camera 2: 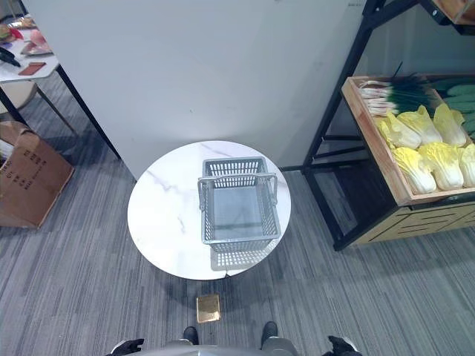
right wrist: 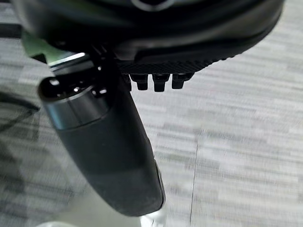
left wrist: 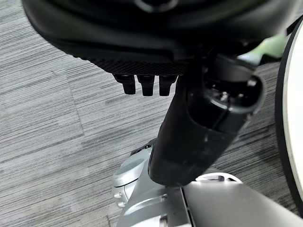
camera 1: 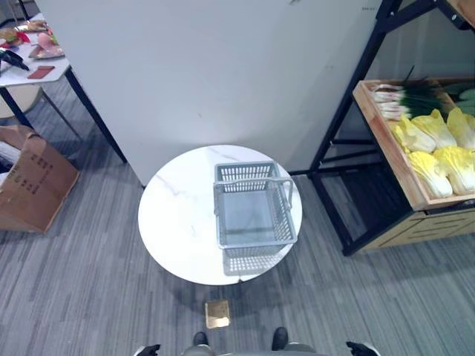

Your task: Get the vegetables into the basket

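An empty grey plastic basket (camera 1: pixel 246 173) stands on the round white table (camera 1: pixel 178 215), its handle raised upright over the rim. The vegetables lie in a wooden crate (camera 1: pixel 386 144) on the rack to the right: yellow-white cabbages (camera 1: pixel 434 148), a bundle of green onions (camera 1: pixel 404 96) and some green pieces (camera 2: pixel 460 90) behind them. My left hand (camera 1: pixel 146 348) and right hand (camera 1: pixel 362 347) hang low at the near edge, far from both crate and basket. In the wrist views the left hand (left wrist: pixel 142 42) and the right hand (right wrist: pixel 156 38) have relaxed fingers over the carpet and hold nothing.
A black metal rack (camera 1: pixel 349 111) carries the crate. A white partition (camera 1: pixel 223 74) stands behind the table. A cardboard box (camera 1: pixel 33 182) sits on the floor at the left, beside a side table (camera 1: pixel 30 70) with items. A brass floor plate (camera 1: pixel 217 314) lies near the table.
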{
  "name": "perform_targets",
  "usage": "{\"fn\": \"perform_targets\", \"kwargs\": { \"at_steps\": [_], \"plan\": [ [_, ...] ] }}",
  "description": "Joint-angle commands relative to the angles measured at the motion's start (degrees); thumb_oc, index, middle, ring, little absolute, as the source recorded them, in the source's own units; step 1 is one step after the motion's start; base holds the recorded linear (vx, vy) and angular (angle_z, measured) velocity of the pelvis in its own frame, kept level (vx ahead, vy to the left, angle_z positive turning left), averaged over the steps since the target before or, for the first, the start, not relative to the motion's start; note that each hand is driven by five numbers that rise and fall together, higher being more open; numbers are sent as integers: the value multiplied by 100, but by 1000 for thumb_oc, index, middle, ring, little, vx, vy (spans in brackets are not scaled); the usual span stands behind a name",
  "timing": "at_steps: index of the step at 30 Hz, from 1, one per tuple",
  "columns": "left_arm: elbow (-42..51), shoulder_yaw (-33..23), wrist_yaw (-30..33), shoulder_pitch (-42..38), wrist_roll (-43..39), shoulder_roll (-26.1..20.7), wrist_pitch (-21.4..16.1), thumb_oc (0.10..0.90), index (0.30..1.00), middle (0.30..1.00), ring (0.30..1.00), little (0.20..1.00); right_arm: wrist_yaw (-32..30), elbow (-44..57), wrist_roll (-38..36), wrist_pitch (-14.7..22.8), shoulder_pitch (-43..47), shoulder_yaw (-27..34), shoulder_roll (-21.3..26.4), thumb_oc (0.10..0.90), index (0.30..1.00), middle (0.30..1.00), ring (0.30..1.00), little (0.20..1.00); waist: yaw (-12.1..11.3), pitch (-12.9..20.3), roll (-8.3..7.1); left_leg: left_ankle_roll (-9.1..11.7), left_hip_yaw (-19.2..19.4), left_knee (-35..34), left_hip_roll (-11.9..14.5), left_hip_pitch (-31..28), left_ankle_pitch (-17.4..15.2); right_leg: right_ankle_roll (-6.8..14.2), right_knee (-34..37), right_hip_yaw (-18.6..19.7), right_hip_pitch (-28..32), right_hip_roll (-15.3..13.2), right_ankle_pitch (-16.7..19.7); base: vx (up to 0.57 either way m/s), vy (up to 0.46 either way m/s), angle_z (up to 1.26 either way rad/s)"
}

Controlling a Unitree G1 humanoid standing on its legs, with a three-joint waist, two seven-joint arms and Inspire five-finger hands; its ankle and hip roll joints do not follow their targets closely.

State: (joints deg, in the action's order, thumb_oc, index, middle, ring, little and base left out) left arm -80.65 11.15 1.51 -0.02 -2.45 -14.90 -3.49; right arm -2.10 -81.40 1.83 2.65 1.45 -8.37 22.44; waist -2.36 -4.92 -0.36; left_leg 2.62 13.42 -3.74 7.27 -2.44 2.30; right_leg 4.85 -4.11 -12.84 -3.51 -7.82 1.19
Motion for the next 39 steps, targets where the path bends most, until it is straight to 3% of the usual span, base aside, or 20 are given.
{"fn": "perform_targets", "kwargs": {
  "at_steps": [1, 5, 6, 7, 8, 12, 13, 16, 17, 19, 23, 27, 28, 39],
  "plan": [
    [27, -147, 70, -249, 18, -65, -123, 900, 1000, 1000, 1000, 1000, -957, 276, 114, 83, 705, 155, 808, 900, 1000, 1000, 1000, 1000, -150, -353, -380, 181, -196, -126, -77, -324, -133, 288, 603, 155, 208, -227, 847, -42, 47, 3],
    [47, -378, 161, -190, -11, -113, -152, 900, 1000, 1000, 1000, 1000, -1684, 2451, 723, 92, 651, 429, 1398, 900, 1000, 1000, 1000, 1000, -123, -371, -447, 158, -171, -126, -94, -354, -167, 329, 602, 221, 187, -233, 884, -8, 11, 1],
    [48, -370, 162, -188, -10, -110, -152, 900, 1000, 1000, 1000, 1000, -1679, 2490, 735, 70, 620, 451, 1400, 900, 1000, 1000, 1000, 1000, -132, -372, -442, 158, -169, -126, -92, -361, -171, 330, 601, 222, 193, -231, 882, 18, 5, -4],
    [49, -594, 233, -124, 94, -126, -131, 900, 1000, 1000, 1000, 1000, -2039, 4554, 1654, 30, 410, 812, 1886, 900, 1000, 1000, 1000, 1000, -145, -359, -474, 152, -170, -126, -83, -390, -189, 348, 621, 218, 206, -229, 895, 33, 0, -2],
    [52, -649, 252, -108, 153, -113, -107, 900, 1000, 1000, 1000, 1000, -2102, 5107, 1981, 58, 400, 866, 2038, 900, 1000, 1000, 1000, 1000, -162, -357, -470, 157, -166, -126, -67, -437, -225, 355, 632, 210, 253, -213, 875, 0, 0, 0],
    [2, -684, 226, -109, 382, -157, -83, 900, 1000, 1000, 1000, 1000, -2095, 5918, 2584, 201, 595, 735, 2331, 900, 1000, 1000, 1000, 1000, -278, -306, -504, 158, -196, -126, -70, -432, -212, 337, 673, 160, 305, -203, 876, 12, -11, 3],
    [-33, -617, 246, -130, 464, -174, -78, 900, 1000, 1000, 1000, 1000, -1983, 6309, 2512, 449, 929, 411, 2361, 900, 1000, 1000, 1000, 1000, -383, -289, -516, 171, -201, -126, -51, -434, -198, 329, 690, 101, 351, -196, 867, 19, -34, 9],
    [-56, -573, 250, -155, 516, -195, -69, 900, 1000, 1000, 1000, 1000, -1838, 6410, 2542, 584, 1397, -167, 2413, 900, 1000, 1000, 1000, 1000, -471, -290, -524, 191, -214, -126, -31, -437, -189, 320, 715, 67, 387, -179, 861, 18, -34, 7],
    [-79, -490, 259, -172, 579, -227, -53, 900, 1000, 1000, 1000, 1000, -1612, 6551, 2654, 672, 1863, -719, 2527, 900, 1000, 1000, 1000, 1000, -583, -284, -544, 216, -231, -126, -9, -430, -177, 309, 735, 28, 418, -163, 842, 13, -25, 4],
    [-77, -475, 260, -180, 557, -229, -54, 900, 1000, 1000, 1000, 1000, -1475, 6580, 2606, 697, 2131, -993, 2530, 900, 1000, 1000, 1000, 1000, -621, -286, -547, 228, -241, -126, 8, -426, -163, 304, 744, 2, 435, -157, 837, 13, -30, 13],
    [-72, -337, 291, -182, 431, -168, -44, 900, 1000, 1000, 1000, 1000, -1225, 6357, 2302, 686, 3188, -1883, 2229, 900, 1000, 1000, 1000, 1000, -758, -348, -548, 266, -305, -126, 57, -360, -109, 283, 756, -101, 474, -142, 826, 6, -37, 17],
    [-82, -286, 326, -168, 372, -147, -42, 900, 1000, 1000, 1000, 1000, -1171, 6233, 2152, 655, 3691, -2210, 1989, 900, 1000, 1000, 1000, 1000, -831, -412, -535, 277, -339, -126, 76, -299, -79, 277, 766, -128, 459, -136, 831, -15, -25, 8],
    [-103, -251, 360, -194, 274, -169, -32, 900, 1000, 1000, 1000, 1000, -1116, 6029, 2080, 594, 4133, -2534, 1785, 900, 1000, 1000, 1000, 1000, -923, -480, -544, 288, -391, -126, 97, -214, -32, 267, 778, -166, 424, -120, 837, -17, -33, 10],
    [-72, 9, 432, -320, 107, -129, -84, 900, 1000, 1000, 1000, 1000, -1066, 4873, 2012, 434, 4946, -3115, 1472, 900, 1000, 1000, 1000, 1000, -1021, -690, -578, 295, -551, -126, 112, 103, 91, 259, 763, -278, 218, -132, 877, -24, -13, 8]
  ]
}}
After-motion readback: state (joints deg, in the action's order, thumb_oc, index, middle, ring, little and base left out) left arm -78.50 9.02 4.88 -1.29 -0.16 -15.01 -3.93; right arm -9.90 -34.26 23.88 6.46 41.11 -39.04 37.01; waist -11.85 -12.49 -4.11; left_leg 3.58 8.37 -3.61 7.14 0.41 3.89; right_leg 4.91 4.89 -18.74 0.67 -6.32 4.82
